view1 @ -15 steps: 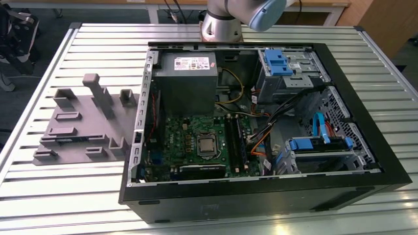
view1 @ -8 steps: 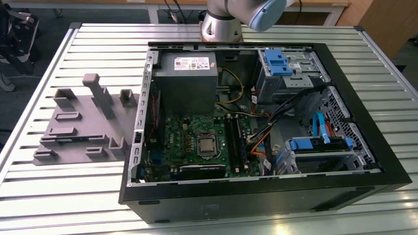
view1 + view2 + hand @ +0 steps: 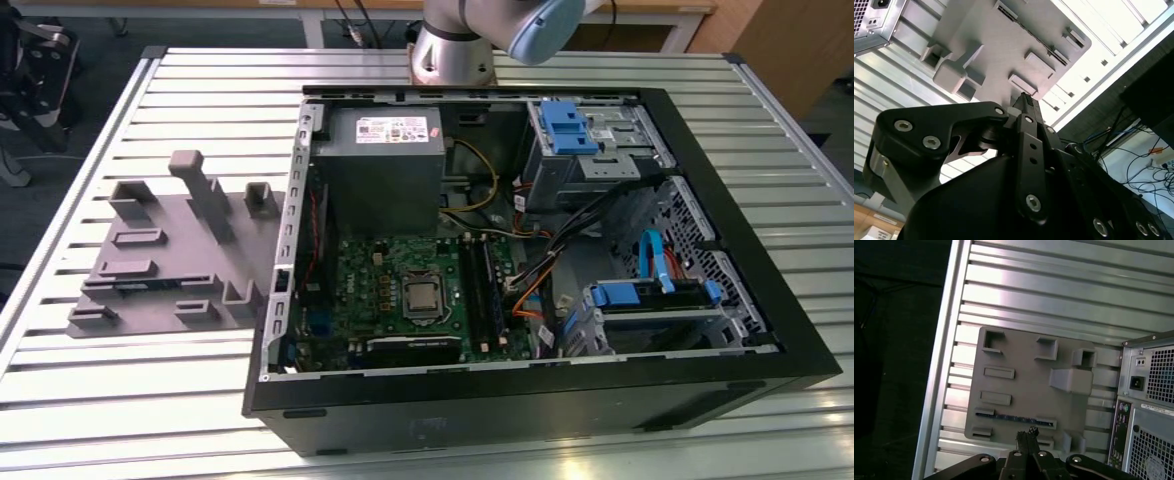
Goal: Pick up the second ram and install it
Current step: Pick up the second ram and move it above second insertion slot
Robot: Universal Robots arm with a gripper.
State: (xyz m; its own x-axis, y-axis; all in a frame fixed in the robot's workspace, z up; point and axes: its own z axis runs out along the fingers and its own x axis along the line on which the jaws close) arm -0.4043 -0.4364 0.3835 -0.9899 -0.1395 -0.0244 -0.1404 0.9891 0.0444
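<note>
Claw [image 3: 1027, 432] first: its two black fingers are drawn in narrow, tips pressed together with no gap between them and nothing held. In both wrist views it points down at a grey moulded parts holder [image 3: 1024, 375], and the second wrist view shows the same shut tips [image 3: 1024, 98] over that holder [image 3: 994, 45].

The second ram [image 3: 1014, 417] lies edge-up in a long groove of the holder, a thin dark blue strip running between two small end blocks. In the first wrist view the fingertips line up close to the stick; they are not level with it but well above it.

In the exterior view the holder [image 3: 167, 265] sits flat on the slatted aluminium table [image 3: 160, 400], just beside the open computer case [image 3: 787, 330], towards the exterior view's left of it. Inside the case lie the green motherboard [image 3: 360, 290] with its processor [image 3: 423, 295], the long black memory slots [image 3: 481, 290] just beside that, and the grey power supply [image 3: 380, 150] beyond them. The robot arm [image 3: 467, 35] stands at the far edge of the table, behind the case.
</note>
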